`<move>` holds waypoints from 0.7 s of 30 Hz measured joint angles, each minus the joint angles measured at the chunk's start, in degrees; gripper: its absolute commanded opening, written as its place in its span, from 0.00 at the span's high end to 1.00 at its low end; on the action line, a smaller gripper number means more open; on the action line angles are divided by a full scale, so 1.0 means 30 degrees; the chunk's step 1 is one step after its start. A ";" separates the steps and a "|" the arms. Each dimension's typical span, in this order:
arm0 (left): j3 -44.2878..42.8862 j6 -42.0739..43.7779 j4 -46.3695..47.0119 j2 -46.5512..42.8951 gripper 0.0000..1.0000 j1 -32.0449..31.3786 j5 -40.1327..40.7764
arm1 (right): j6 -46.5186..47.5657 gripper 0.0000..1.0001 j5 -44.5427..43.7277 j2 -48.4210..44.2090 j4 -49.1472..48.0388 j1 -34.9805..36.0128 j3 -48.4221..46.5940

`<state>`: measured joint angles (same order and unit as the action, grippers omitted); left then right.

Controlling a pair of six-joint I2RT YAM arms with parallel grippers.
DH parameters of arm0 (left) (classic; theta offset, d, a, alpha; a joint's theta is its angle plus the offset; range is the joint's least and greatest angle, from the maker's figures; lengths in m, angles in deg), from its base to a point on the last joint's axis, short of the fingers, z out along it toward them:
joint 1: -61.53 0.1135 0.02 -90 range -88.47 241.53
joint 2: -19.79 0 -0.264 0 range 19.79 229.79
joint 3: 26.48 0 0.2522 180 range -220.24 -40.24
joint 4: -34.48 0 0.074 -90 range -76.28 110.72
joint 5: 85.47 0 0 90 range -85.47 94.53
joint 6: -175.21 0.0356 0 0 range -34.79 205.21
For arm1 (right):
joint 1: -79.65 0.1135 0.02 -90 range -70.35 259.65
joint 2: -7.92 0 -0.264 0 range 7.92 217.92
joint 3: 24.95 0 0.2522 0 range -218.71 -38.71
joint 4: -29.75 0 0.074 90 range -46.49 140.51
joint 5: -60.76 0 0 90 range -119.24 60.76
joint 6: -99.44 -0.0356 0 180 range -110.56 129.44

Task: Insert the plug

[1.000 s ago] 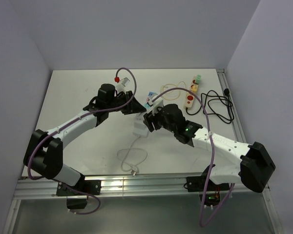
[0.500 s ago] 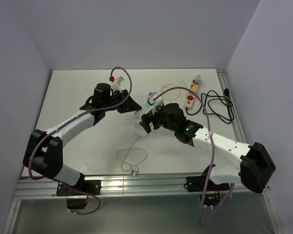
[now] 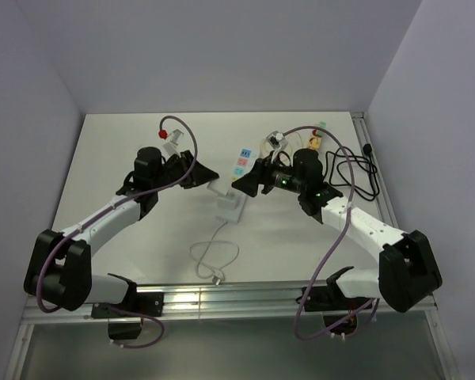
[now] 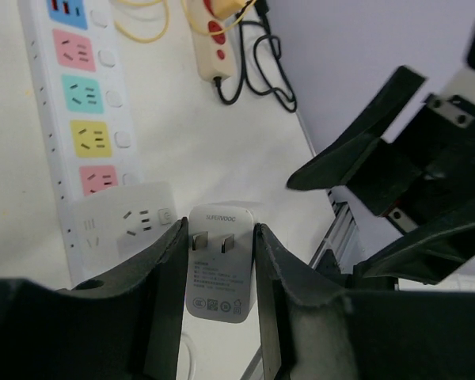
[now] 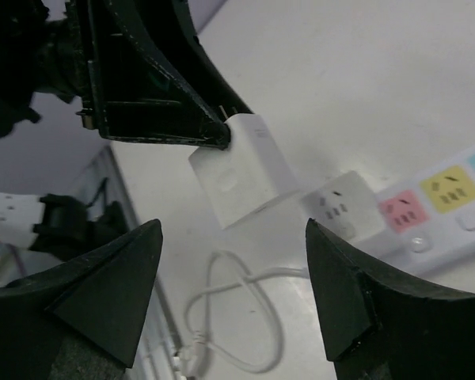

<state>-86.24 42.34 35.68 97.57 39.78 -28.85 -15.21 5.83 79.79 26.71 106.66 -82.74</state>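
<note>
A white two-pin plug [image 4: 220, 265], a charger block, sits between the fingers of my left gripper [image 4: 219, 253], which is shut on it with the pins pointing toward my left wrist camera. In the top view the plug [image 3: 219, 188] hangs just above the white power strip [image 3: 236, 184] with coloured sockets. The strip's white end socket [image 4: 129, 223] lies just to the front right of the plug. My right gripper [image 5: 233, 231] stands open and empty, facing the plug [image 5: 241, 170] from the other side, a short gap away. The right gripper [image 3: 249, 183] is right of the strip.
The coloured strip's white cable loops on the table [image 3: 214, 257] toward the near edge. A cream power strip with red switches [image 3: 309, 150] and a black cord [image 3: 355, 170] lie at the back right. The table's metal rail [image 3: 222, 299] runs along the front.
My right gripper has opened wider, let go of the plug and risen a little. The left arm has shifted a little left, still holding the plug. The coloured strip is now uncovered.
</note>
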 measured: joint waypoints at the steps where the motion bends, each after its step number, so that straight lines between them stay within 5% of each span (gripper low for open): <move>1: 0.0284 -0.0204 0.0539 -0.0270 1.00 0.0000 -0.0015 | -0.0656 0.23 0.0488 0.0270 -0.0474 0.0000 0.0015; 21: 0.2171 -0.2987 0.5523 -0.2994 1.00 0.0000 0.0211 | -0.9384 0.24 0.2739 0.2849 -0.9734 0.0197 0.1319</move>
<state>-79.72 33.38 52.25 88.58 39.78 -28.22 -43.36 14.05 88.34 -2.49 107.25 -78.79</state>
